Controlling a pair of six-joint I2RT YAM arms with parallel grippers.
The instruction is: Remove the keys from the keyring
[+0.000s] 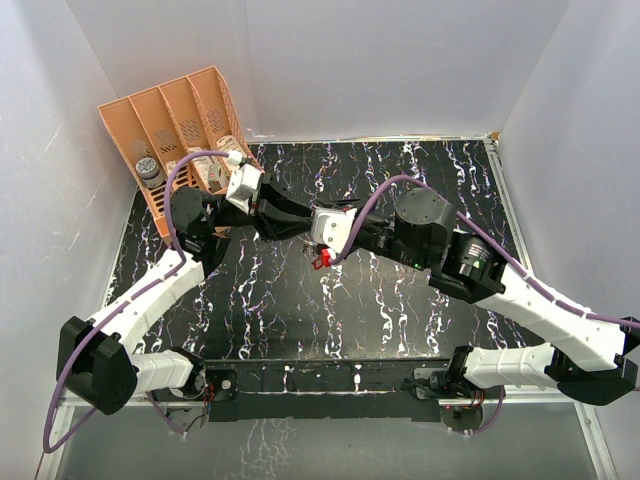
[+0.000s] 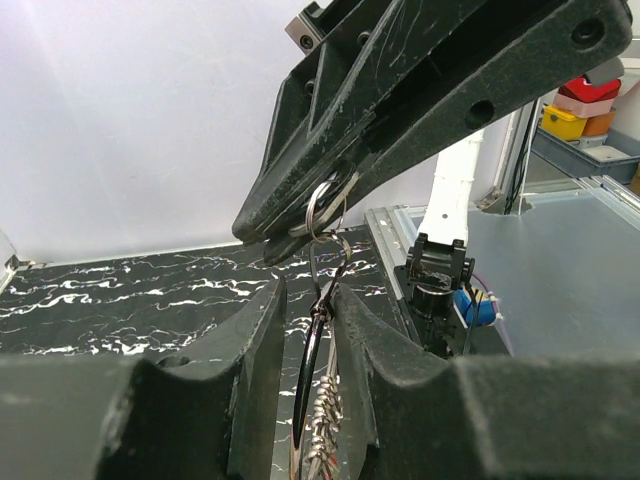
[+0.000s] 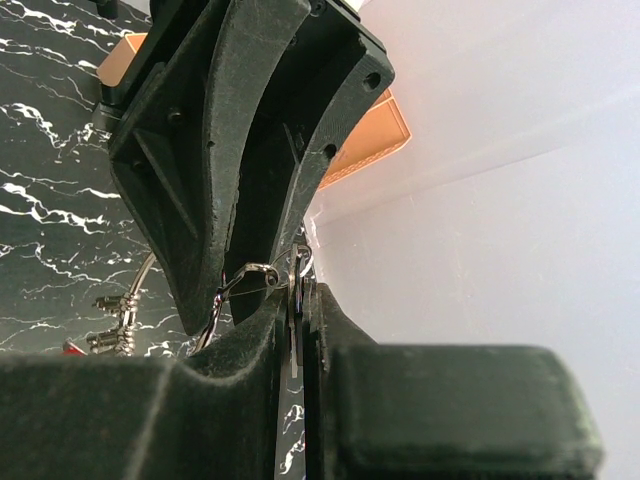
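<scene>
Above the bench [image 1: 400, 320], the keyring [image 2: 311, 210] was clamped as anchor by the right jaws; the keys [image 2: 322, 415] were narrowly straddled by the left jaws.

table [image 1: 400, 330]: black, white veining | rack [image 1: 150, 120]: orange | keyring [image 2: 322, 205]: silver | key [image 1: 322, 261]: red head

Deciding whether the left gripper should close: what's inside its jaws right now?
Between the left gripper's fingers hang a thin metal loop and a beaded chain, beneath the keyring pinched by the right gripper. Their lower ends are hidden behind the fingers.
</scene>
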